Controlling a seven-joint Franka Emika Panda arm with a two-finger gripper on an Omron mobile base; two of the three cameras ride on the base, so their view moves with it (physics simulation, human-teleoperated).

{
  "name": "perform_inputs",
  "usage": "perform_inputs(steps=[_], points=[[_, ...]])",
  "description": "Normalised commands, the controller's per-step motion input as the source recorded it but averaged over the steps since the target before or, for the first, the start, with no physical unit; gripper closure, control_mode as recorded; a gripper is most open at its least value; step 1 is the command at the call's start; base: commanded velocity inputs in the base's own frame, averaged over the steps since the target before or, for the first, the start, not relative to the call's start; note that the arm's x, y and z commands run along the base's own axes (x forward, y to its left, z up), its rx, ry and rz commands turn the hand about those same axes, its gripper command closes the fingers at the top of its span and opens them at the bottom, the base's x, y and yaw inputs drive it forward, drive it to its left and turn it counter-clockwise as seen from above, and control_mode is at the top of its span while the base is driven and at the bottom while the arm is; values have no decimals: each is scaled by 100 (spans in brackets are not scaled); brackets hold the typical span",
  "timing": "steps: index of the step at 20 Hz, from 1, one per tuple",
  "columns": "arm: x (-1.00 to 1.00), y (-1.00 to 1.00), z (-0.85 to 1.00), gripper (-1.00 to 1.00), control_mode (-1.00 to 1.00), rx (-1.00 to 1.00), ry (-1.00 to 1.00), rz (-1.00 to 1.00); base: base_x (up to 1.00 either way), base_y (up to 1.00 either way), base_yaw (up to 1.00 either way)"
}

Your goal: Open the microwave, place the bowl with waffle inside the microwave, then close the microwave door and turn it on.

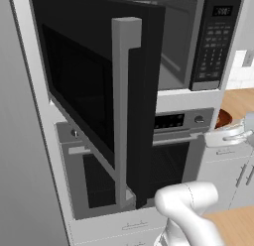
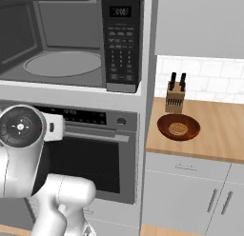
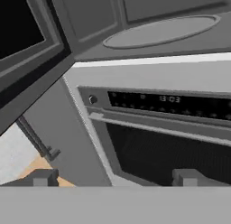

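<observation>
The black microwave (image 2: 121,44) stands with its door (image 1: 94,91) swung wide out to the left, the tall silver handle (image 1: 123,116) facing me. Its grey inside and glass turntable (image 2: 62,63) lie bare. On the wooden counter (image 2: 219,135) to the right sits the reddish-brown bowl (image 2: 178,127) with a waffle (image 2: 178,129) in it; its rim (image 1: 223,118) peeks out behind my arm. My gripper (image 3: 116,177) is open with nothing between its fingers. It hangs in front of the oven, below the microwave's opening and well left of the bowl.
A steel-fronted oven (image 2: 90,154) with a horizontal bar handle sits under the microwave. A knife block (image 2: 175,94) stands just behind the bowl against the tiled wall. Grey cabinet doors (image 2: 190,197) run under the counter. The open door juts into the room at the left.
</observation>
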Motion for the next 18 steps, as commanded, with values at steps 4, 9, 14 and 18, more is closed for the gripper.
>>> perform_inputs(steps=[4, 9, 14, 18], points=[[9, -100, -54, -100, -100, 0, 34, -46, 0, 0, 0], [20, -100, -61, -100, -100, 0, 22, -43, 0, 0, 0], [37, -100, -68, -100, -100, 7, 12, -37, 0, 0, 0], [52, -100, -21, -100, -100, 25, 5, -24, 0, 0, 0]])
